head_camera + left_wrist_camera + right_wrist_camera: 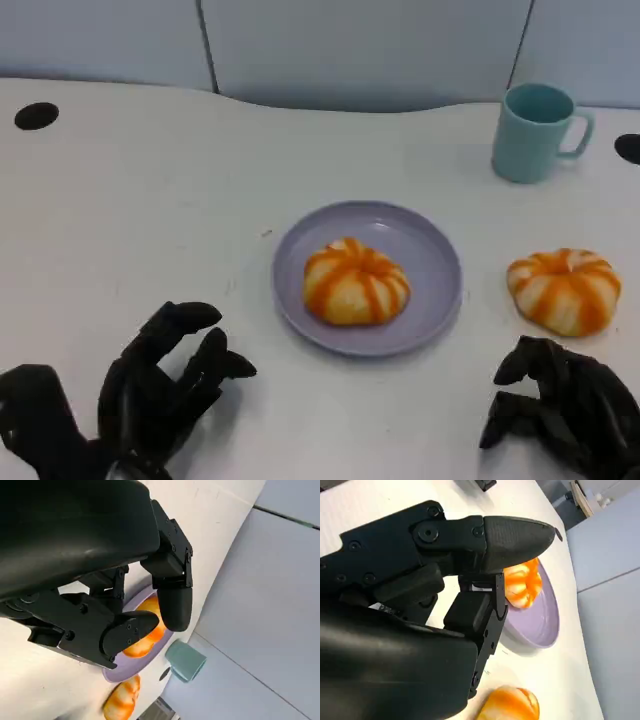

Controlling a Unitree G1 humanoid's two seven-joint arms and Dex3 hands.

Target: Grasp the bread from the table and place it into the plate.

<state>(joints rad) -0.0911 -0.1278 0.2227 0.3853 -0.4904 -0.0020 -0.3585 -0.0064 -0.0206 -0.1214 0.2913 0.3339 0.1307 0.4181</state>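
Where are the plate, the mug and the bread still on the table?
plate (432,258): head view, bare right inner surface.
mug (532,132): head view, outer wall.
bread on the table (565,289): head view, top.

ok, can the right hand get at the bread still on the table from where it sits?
Probably yes. The right hand sits just in front of the bread on the table, holding nothing, with bare tabletop between them. The plate and the mug stand off to the side and beyond.
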